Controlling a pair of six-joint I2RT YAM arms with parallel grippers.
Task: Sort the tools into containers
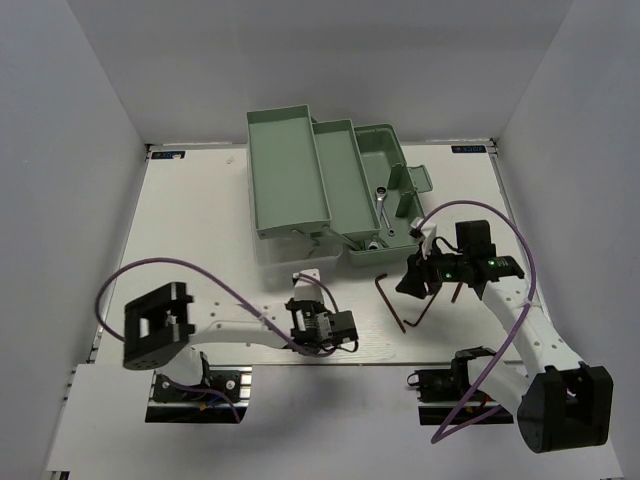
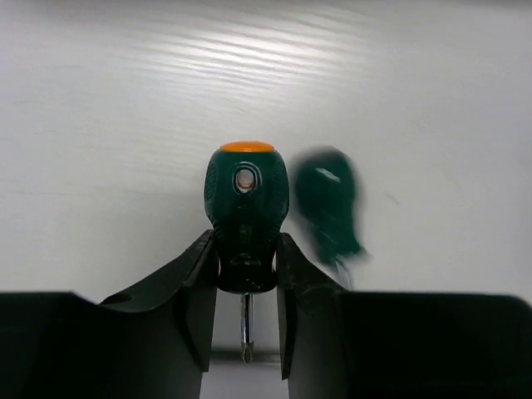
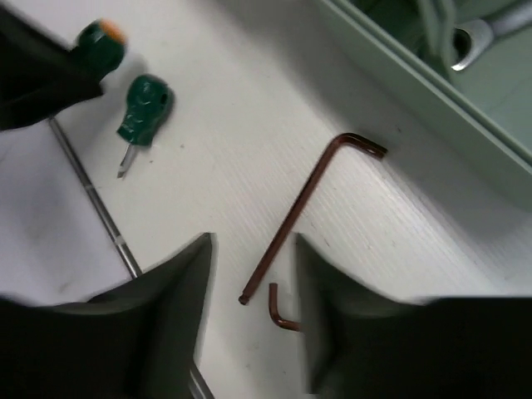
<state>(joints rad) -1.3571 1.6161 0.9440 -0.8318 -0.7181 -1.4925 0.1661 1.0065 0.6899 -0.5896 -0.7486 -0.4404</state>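
Barely begun: shows one wrench in the toolbox, clamps left fingers on orange-capped screwdriver beside second screwdriver on the counter, hangs released right fingers over long hex key and short hex key, leaves these four unbinned.

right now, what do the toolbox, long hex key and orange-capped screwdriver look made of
Toolbox: matte mint-green plastic or painted metal. Long hex key: likely steel, dark reddish-brown finish, bent rod. Orange-capped screwdriver: glossy green handle, probably plastic; bright metal shaft.
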